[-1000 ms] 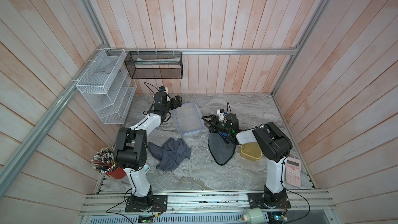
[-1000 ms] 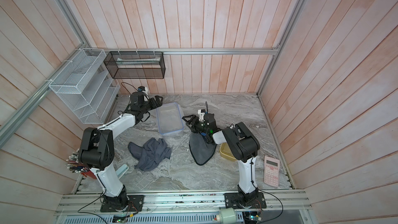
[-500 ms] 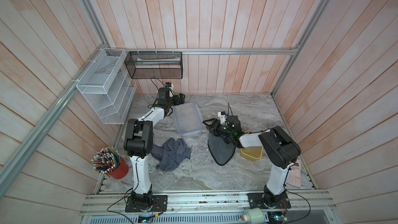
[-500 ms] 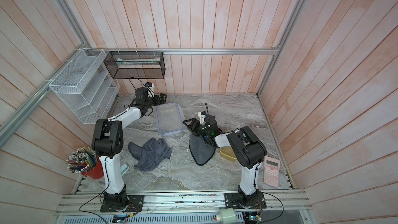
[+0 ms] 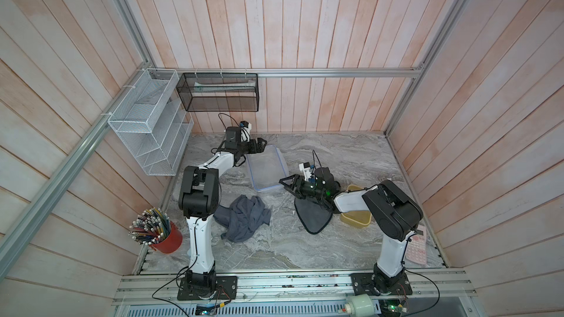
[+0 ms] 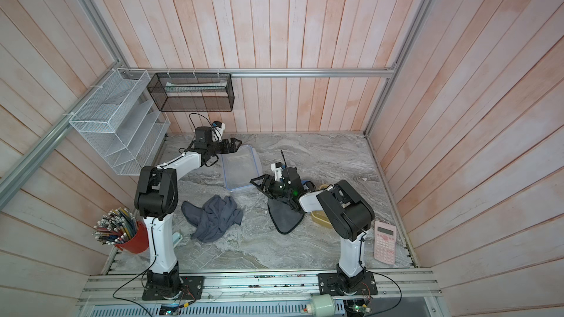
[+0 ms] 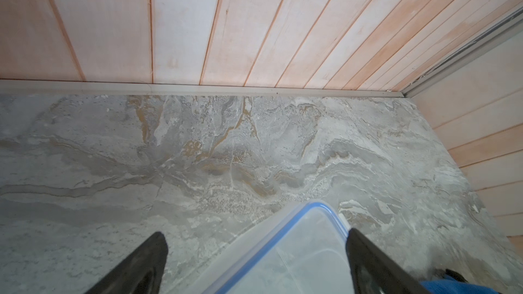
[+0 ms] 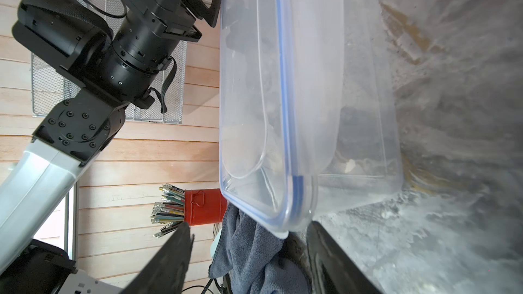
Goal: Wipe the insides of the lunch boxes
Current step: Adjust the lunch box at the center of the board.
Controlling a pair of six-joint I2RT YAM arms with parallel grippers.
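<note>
The clear lunch box (image 5: pixel 265 169) stands at the table's back middle with its blue-rimmed lid (image 8: pixel 249 80) on it. Its clear wall (image 8: pixel 368 108) shows in the right wrist view. My left gripper (image 5: pixel 259 144) is open at the box's far left corner, and the lid's corner (image 7: pixel 297 250) lies between its fingers. My right gripper (image 5: pixel 287 186) is open at the near right corner. The lid's corner sits just ahead of its fingertips (image 8: pixel 317 236). The amber lunch box (image 5: pixel 357 219) stands uncovered, partly hidden behind the right arm.
A crumpled grey cloth (image 5: pixel 244 222) lies near the left arm. A flat dark cloth (image 5: pixel 314 218) lies under the right arm. A red cup of pencils (image 5: pixel 158 234) stands front left and a pink calculator (image 6: pixel 385 245) front right. Wire racks (image 5: pixel 149 123) hang on the left wall.
The left arm has swung its elbow forward and its gripper has come up to the box's far corner. The right gripper has edged towards the near corner and its jaws have narrowed a little.
</note>
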